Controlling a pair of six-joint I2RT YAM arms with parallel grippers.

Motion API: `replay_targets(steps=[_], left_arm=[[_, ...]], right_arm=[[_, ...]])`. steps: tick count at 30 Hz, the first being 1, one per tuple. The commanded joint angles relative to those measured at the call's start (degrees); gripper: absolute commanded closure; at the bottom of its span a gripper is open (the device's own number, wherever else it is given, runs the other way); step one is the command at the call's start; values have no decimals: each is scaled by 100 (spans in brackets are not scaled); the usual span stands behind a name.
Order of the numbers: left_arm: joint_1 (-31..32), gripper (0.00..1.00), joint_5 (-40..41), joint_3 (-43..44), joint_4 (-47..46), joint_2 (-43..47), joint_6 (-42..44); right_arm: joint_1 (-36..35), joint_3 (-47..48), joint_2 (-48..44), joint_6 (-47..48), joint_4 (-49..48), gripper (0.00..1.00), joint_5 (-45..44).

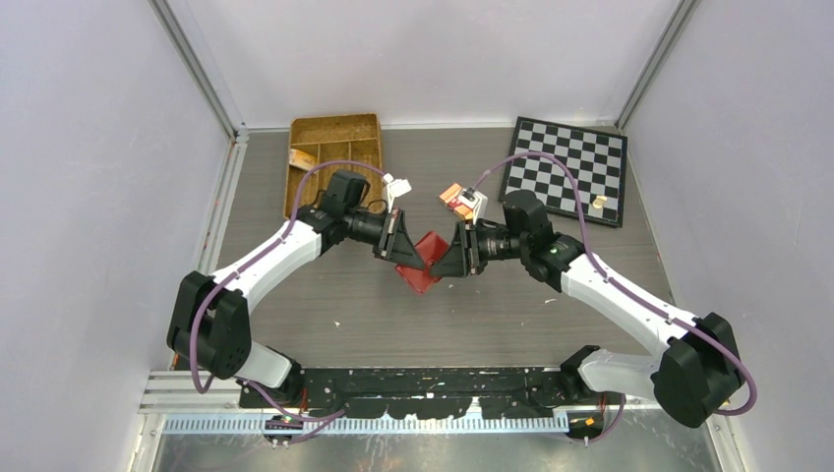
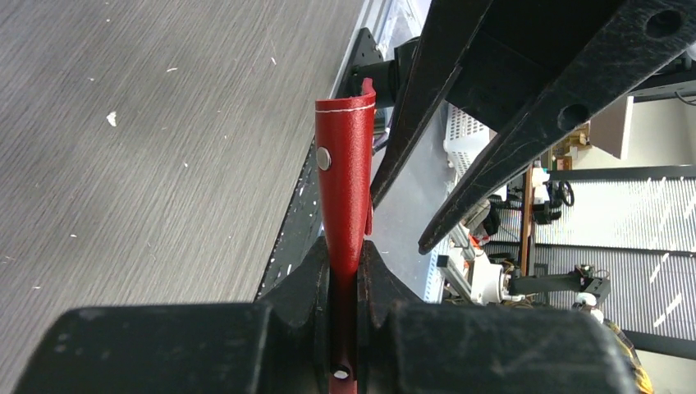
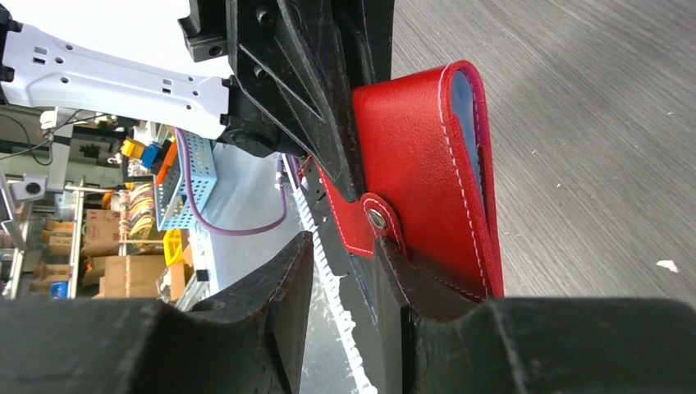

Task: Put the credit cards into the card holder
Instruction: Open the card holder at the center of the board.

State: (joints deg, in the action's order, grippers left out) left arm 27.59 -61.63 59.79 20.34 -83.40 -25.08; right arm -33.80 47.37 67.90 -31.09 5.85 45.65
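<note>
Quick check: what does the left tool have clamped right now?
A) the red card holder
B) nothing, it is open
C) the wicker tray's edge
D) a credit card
A: in the left wrist view the left tool is shut on the red card holder, which stands up out of its grip.

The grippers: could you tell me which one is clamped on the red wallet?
The left gripper: it pinches the wallet tight, while the right gripper stands open with a clear gap.
</note>
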Motion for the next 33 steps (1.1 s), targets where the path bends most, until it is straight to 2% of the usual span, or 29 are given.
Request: replay_targets(steps=[1, 15, 33], left_arm=[[17, 100, -495, -4, -348, 333, -68], [112, 100, -613, -9, -338, 375, -15], [159, 100, -721, -4, -342, 471, 49]], right_arm=[[-11, 219, -163, 404, 57, 61, -238], [-4, 315, -557, 635, 277, 58, -597], [60, 191, -502, 755, 332, 57, -647]])
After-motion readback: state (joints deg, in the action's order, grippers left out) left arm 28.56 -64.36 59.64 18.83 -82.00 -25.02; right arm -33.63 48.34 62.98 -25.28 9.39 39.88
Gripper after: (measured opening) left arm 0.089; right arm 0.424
